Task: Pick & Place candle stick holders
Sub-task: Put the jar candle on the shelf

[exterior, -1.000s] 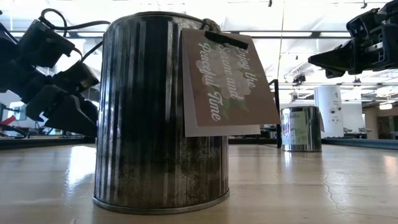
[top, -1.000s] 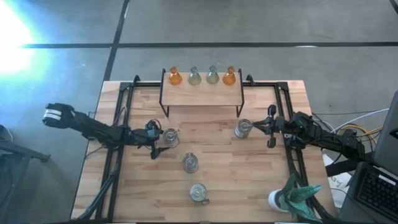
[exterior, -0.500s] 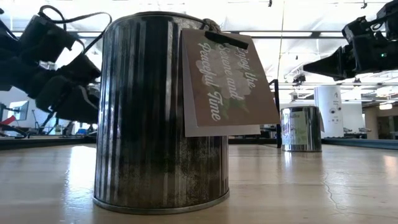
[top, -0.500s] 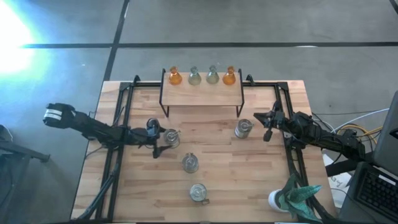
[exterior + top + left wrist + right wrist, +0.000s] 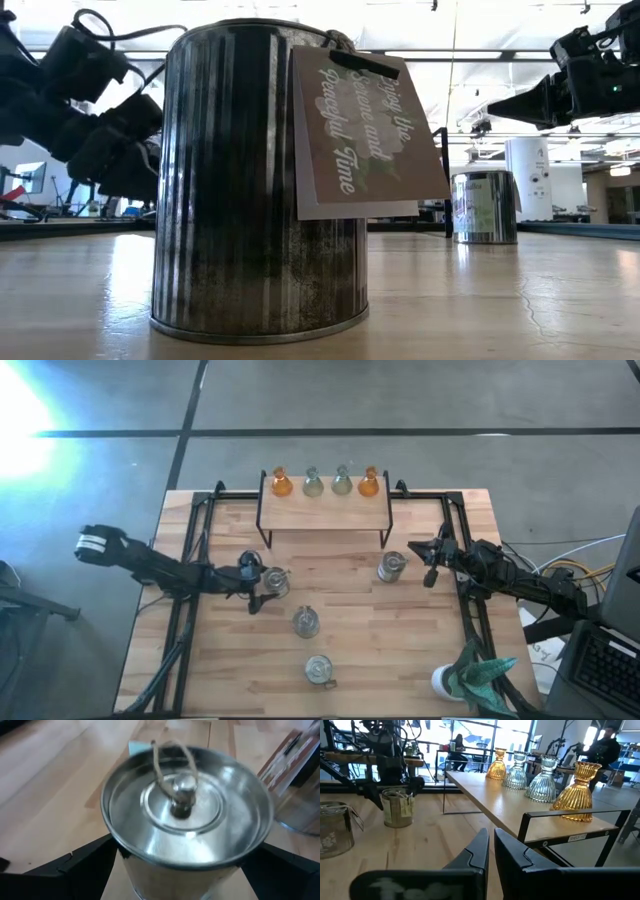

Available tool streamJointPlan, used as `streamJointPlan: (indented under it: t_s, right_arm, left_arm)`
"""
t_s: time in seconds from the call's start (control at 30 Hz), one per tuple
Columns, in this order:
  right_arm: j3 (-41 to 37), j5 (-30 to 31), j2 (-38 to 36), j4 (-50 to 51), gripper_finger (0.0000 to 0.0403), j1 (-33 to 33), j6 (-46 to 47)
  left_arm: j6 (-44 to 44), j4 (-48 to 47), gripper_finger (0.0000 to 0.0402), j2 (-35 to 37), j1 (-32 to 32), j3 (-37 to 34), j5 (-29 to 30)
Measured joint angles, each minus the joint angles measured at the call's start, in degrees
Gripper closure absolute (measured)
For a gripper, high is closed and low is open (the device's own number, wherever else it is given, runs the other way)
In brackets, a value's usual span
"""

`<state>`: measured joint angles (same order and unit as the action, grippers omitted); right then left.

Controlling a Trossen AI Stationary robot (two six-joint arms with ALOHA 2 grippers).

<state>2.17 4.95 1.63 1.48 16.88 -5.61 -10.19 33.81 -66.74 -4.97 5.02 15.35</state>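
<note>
Left gripper (image 5: 182, 865), spread wide, has edged in around the nine o'clock silvery jar (image 5: 273, 582); a grasp looks imminent; right gripper (image 5: 432, 560) stays pressed together

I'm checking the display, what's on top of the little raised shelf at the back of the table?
On the raised shelf four small ribbed glass holders stand in a row: amber, pale green, pale green, amber. What lies beneath the shelf is covered.

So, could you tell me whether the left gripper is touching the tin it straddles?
Cannot tell. In the left wrist view the left gripper stands open around the tin, but no gap or contact shows plainly.
</note>
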Motion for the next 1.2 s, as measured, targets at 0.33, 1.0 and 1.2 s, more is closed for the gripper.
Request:
streamJointPlan:
  t_s: [0.33,1.0,1.2]
  right_arm:
    - [0.0,0.0,0.02,0.02,0.0381,0.0,0.02]
    - [0.0,0.03,0.0,0.0,0.0381,0.0,0.02]
    - [0.0,0.03,0.01,0.02,0.0381,0.0,0.02]
  left_arm:
    - [-1.95,3.3,0.0005,-6.59,0.02,2.4,-0.67]
    - [-1.67,3.25,0.003,-11.28,0.02,5.55,-1.11]
    - [-3.73,3.29,0.0038,-10.65,0.02,5.6,-0.78]
